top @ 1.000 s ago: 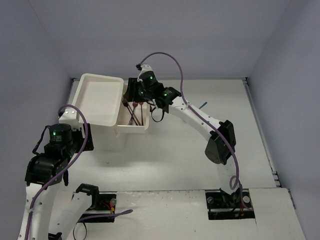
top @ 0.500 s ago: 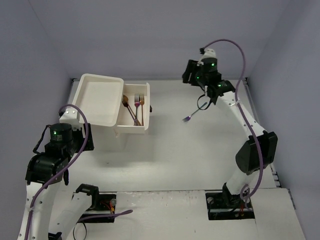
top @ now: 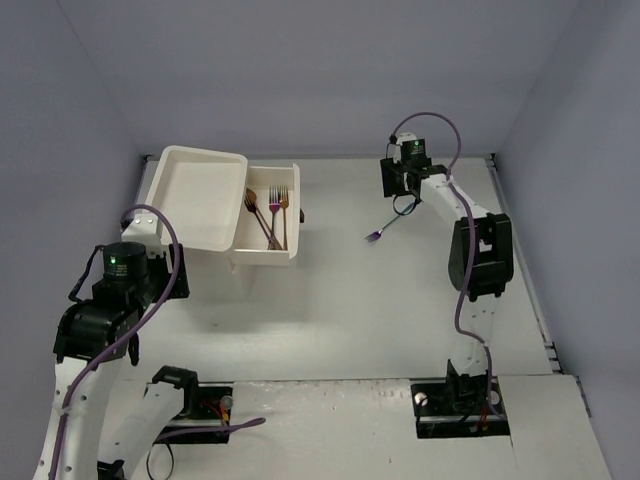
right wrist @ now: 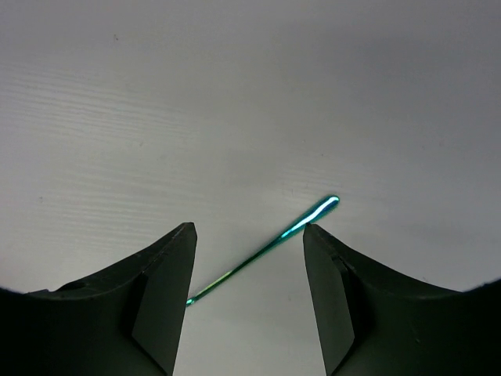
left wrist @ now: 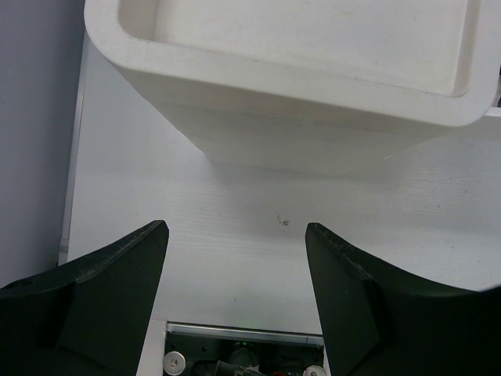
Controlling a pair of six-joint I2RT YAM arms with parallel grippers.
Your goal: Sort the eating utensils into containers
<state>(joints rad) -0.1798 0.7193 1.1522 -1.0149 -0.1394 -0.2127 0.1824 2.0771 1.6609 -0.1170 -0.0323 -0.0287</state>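
The white drawer unit (top: 198, 198) stands at the back left with one drawer (top: 292, 212) pulled out to the right. Gold and pink forks (top: 272, 212) lie in that drawer. One iridescent utensil (top: 385, 228) lies alone on the table at the back right. My right gripper (top: 400, 188) hangs just above its handle end, open and empty. In the right wrist view the teal handle (right wrist: 270, 247) runs slantwise between the open fingers of the right gripper (right wrist: 249, 235). My left gripper (left wrist: 235, 235) is open and empty above bare table, just in front of the white unit (left wrist: 313, 110).
The left arm (top: 118, 272) sits by the unit's near left corner. The arm bases (top: 460, 400) are at the near edge. Grey walls close in the table at the back and both sides.
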